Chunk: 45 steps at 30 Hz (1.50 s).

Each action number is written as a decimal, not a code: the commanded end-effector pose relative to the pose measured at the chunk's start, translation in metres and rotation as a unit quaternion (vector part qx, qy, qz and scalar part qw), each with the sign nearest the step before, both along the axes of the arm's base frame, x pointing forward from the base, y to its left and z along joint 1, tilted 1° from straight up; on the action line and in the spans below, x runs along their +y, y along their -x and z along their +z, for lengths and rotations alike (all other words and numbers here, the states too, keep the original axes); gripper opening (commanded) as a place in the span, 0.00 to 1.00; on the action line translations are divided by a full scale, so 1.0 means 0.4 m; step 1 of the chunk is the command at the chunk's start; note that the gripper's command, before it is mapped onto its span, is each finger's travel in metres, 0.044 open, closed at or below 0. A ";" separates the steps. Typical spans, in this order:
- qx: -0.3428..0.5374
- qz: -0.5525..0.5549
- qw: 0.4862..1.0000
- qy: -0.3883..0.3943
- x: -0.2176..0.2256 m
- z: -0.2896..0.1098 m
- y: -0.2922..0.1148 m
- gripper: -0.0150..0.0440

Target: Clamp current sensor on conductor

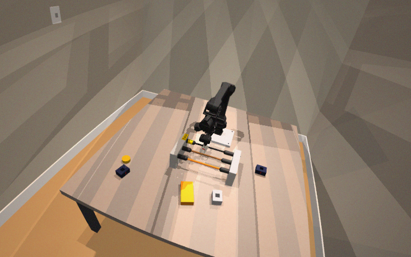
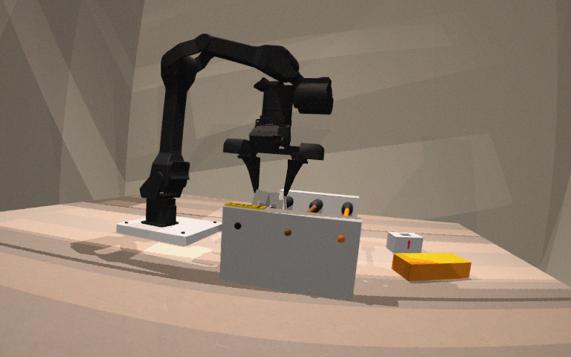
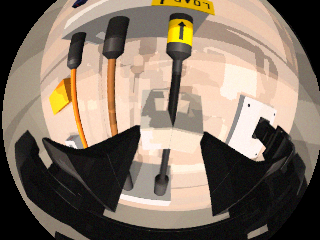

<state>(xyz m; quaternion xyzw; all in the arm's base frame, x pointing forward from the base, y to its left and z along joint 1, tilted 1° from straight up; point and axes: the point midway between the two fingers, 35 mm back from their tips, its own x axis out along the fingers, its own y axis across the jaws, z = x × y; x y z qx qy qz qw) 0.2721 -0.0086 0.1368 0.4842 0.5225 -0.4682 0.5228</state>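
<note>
Hanging over the fixture [image 2: 290,256], the gripper [image 2: 271,189] points straight down with its fingers clamped on the pale sensor [image 2: 269,198], which sits low between the two end plates, at the black conductor [image 1: 212,148] nearest the arm's base plate [image 1: 225,137].

From the top view, the sensor [image 1: 204,148] shows only as a small pale patch, mostly hidden under the wrist. That view alone lays out the rest: three conductors side by side, the two at 6 o'clock orange, a yellow LOAD marker [image 1: 185,136] at the 10 o'clock corner, two navy blocks [image 1: 122,171], a yellow disc [image 1: 126,158], an orange box [image 1: 187,193] and a white block [image 1: 217,196].

The exterior view shows both fingertips [image 2: 255,178] against the sensor's sides and the sensor tilted slightly.

Looking down through the wrist view, the black conductor [image 3: 175,90] runs through the sensor [image 3: 170,110] toward 12 o'clock, where a yellow sleeve [image 3: 180,34] carries an arrow toward the marker [image 3: 182,2]. Whether the sensor is latched cannot be told.
</note>
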 end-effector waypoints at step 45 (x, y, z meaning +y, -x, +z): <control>0.000 0.000 1.000 0.000 0.000 0.001 0.000 0.97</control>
